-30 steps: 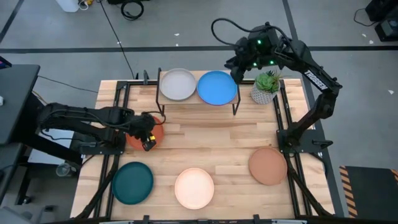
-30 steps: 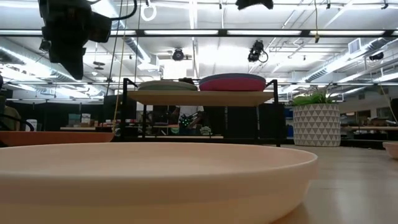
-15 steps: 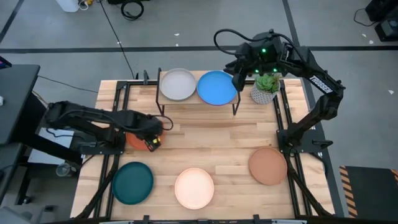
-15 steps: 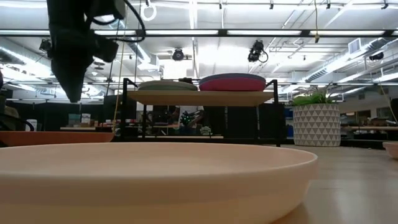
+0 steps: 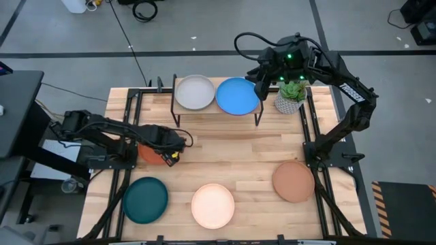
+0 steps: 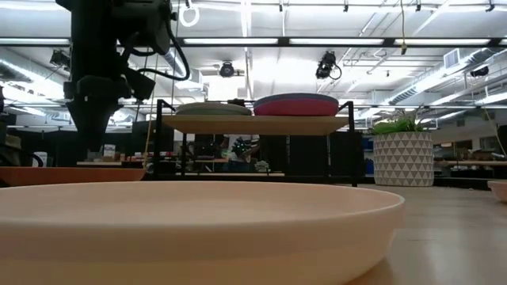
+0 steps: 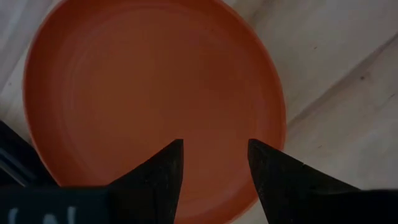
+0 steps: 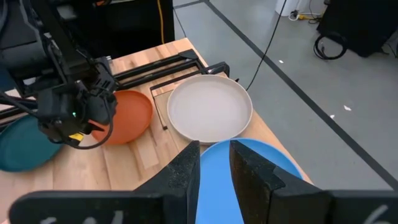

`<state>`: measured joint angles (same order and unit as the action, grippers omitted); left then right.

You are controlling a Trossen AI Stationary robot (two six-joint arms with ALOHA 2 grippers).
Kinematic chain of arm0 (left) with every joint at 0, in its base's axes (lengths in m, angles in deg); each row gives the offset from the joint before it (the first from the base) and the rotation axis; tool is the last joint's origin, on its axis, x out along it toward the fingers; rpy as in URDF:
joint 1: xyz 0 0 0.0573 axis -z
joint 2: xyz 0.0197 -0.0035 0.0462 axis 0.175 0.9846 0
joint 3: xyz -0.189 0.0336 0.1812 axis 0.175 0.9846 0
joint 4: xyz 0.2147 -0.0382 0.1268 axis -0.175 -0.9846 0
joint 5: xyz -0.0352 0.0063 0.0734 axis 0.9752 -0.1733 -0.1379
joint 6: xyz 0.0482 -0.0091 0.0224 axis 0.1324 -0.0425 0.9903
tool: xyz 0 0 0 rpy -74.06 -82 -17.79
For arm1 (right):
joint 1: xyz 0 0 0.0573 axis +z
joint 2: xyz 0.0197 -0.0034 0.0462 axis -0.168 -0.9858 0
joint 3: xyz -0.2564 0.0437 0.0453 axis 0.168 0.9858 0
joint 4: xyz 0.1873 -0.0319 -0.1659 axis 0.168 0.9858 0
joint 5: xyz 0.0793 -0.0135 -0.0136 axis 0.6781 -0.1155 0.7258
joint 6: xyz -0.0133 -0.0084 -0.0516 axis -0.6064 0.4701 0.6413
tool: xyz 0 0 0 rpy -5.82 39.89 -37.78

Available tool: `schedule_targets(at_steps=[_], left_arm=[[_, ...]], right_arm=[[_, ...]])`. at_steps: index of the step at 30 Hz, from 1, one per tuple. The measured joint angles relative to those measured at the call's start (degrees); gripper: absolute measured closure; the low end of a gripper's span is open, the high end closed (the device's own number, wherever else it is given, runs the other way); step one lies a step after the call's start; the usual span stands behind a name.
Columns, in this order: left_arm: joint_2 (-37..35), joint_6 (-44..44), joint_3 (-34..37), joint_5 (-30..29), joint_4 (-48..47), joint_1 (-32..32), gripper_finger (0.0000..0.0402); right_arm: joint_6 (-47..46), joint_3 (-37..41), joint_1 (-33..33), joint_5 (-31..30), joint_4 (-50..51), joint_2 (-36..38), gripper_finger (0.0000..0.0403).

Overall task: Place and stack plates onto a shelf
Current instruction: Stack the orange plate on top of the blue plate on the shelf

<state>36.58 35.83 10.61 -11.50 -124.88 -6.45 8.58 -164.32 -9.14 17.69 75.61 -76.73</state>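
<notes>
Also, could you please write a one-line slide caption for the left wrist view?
Left gripper, fingers open, poised directly above the orange plate on the wooden table.

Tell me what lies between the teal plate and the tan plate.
The cream plate sits between the teal plate and tan plate, per the high view.

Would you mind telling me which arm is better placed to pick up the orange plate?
The left. Its gripper hangs open right above the orange plate; the right gripper is across the table beside the shelf.
</notes>
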Motion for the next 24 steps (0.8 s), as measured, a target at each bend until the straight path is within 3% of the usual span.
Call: schedule_targets(at_steps=[17,24], left_arm=[[-0.02,-9.61,0.0,-0.17,3.69,6.52,0.0214],[-0.07,-12.3,-0.68,4.54,5.4,6.13,0.0214]], right_arm=[[0.0,0.04,0.0,0.04,0.26,-0.39,0.0309],[0.0,0.04,0.0,-0.38,0.23,-0.43,0.0309]])
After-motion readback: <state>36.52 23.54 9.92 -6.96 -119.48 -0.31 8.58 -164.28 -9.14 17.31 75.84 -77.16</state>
